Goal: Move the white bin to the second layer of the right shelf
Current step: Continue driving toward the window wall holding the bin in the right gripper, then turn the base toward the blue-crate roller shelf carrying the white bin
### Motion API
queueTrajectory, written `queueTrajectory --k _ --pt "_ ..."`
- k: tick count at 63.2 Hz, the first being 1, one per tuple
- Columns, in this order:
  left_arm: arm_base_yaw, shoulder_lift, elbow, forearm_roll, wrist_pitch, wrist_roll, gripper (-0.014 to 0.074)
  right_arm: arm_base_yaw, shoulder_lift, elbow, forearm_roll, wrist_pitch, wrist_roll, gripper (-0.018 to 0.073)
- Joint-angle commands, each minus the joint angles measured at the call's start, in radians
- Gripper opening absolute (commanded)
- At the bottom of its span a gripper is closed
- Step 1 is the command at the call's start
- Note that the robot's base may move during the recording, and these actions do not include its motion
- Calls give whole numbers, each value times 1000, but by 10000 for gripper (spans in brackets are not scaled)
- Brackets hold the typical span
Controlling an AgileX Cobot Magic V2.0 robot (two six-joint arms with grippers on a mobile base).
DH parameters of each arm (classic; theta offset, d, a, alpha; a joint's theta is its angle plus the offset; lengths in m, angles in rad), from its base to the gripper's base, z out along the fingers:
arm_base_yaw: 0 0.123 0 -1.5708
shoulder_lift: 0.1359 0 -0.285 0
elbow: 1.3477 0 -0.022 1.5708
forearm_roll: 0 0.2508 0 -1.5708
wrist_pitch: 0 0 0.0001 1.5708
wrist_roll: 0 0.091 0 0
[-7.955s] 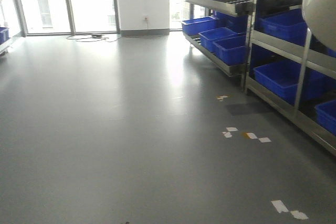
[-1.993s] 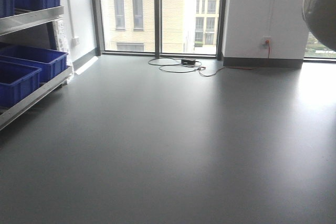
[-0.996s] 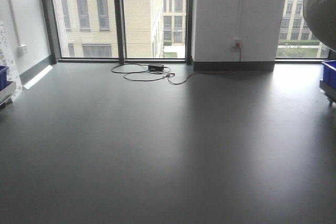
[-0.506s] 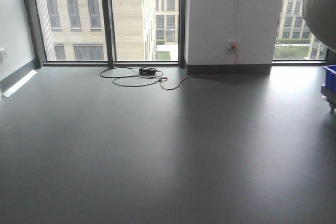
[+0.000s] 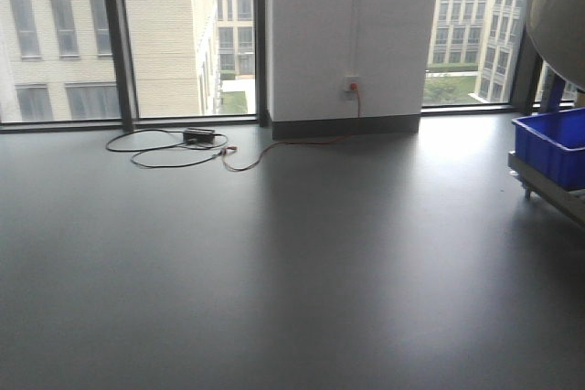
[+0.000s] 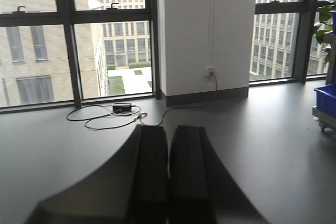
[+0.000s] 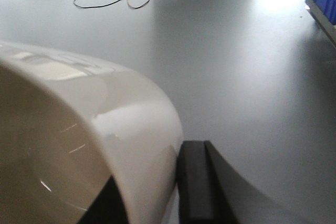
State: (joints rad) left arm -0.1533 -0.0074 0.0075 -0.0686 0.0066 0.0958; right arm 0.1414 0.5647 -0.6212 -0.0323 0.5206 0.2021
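The cream-white glossy plastic bin (image 7: 105, 108) hangs in the air at the robot's right side, carried by the right gripper (image 7: 152, 182). Its black fingers are clamped across the bin's wall just below the rounded rim, one outside and, as far as the dark lower edge of the wrist view lets me judge, one inside. The left gripper (image 6: 168, 145) holds nothing, and its two black fingers are pressed together.

This looks like the carrying stage. The front view shows only bare grey floor (image 5: 274, 253), a looped black cable (image 5: 164, 148) by the window, and a blue rectangular plastic crate (image 5: 553, 143) on a low wheeled steel rack (image 5: 548, 191) at the far right. Only the end of the second roller level of the right shelf is in view, at the right edge of the left wrist view.

To do this step well, the base should turn towards that right edge smoothly. One wall pinch is a weak hold on a smooth tapering tub, and a jerk could swing the bin or let it slip. The bin should ride level and clear of the rack posts, and approach the shelf squarely enough to pass over the front rail.

The part of the bin's inside that shows is empty. What the blue crate holds cannot be seen from here
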Motion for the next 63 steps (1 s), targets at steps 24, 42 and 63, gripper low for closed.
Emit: queueTrajectory --k 24,42,63 --pt "-1 -13 33 -5 -87 -7 85 -6 0 -30 -3 -105 -2 56" --pt "-1 -13 33 -5 -87 -7 85 -6 0 -30 -3 -105 -2 56" --pt "-1 -13 33 -5 -87 -7 85 -6 0 -30 -3 -105 -2 56"
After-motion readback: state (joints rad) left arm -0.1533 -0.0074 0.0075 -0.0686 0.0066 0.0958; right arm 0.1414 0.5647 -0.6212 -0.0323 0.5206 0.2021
